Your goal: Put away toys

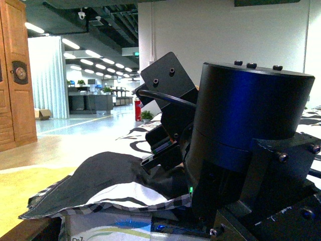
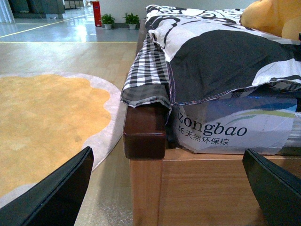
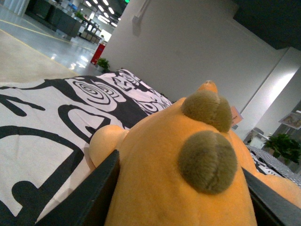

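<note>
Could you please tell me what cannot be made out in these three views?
Left wrist view: the plush toy is cut off by the picture's edge; the duvet covers part of the mattress label.
Front view: a black arm joint blocks the right half; the plush toy does not show.
Right wrist view: the plush toy's face does not show; whether the right gripper clamps it or merely straddles it is unclear.

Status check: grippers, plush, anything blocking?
Left gripper open, empty, beside bed corner. Right gripper straddling orange plush on quilt, grip unconfirmed. Front view mostly blocked by an arm.
</note>
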